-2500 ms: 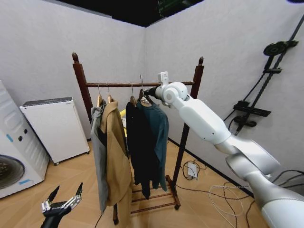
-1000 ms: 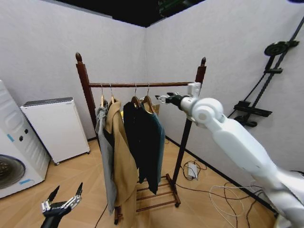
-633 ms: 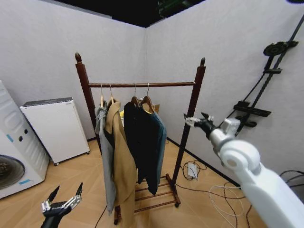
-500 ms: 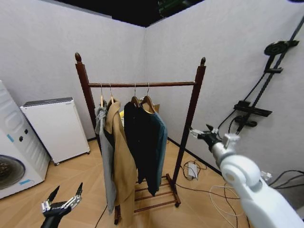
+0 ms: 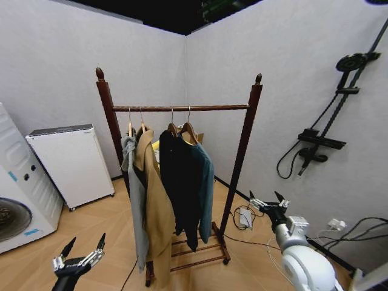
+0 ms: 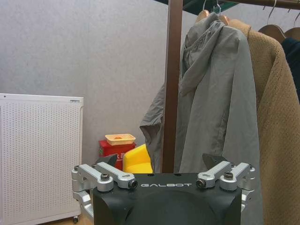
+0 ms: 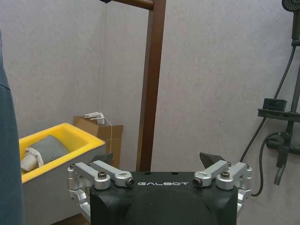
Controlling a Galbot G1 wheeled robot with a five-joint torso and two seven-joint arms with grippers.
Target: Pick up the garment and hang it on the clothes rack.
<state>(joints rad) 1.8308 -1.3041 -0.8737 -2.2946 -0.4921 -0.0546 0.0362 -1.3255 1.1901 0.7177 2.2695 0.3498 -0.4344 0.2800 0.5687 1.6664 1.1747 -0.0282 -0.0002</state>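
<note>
**A:** Going left to right, what is there?

**B:** At the left, the left gripper (image 5: 79,254) is parked well above the floor, its jaws spread wide with nothing between them. It is idle, well apart from the rack. Beyond it stands the clothes rack (image 5: 182,108), two dark wooden posts joined by one bar.

**A:** And what is on the bar?

**B:** Four hangers, crowded toward the left post — a grey hooded jacket (image 5: 132,200), a tan long coat (image 5: 154,206), a black garment (image 5: 176,182), then the dark teal garment (image 5: 205,182) at the right end of the row. Its hook sits over the bar, so it carries its own weight. I judge the hanging done.

**A:** Where is the right gripper?

**B:** The right gripper (image 5: 268,202) is low and right of the right post, well apart from the teal garment — jaws wide, holding nothing. In the right wrist view that post (image 7: 151,84) rises ahead, with a yellow bin (image 7: 56,145) beside it.
</note>
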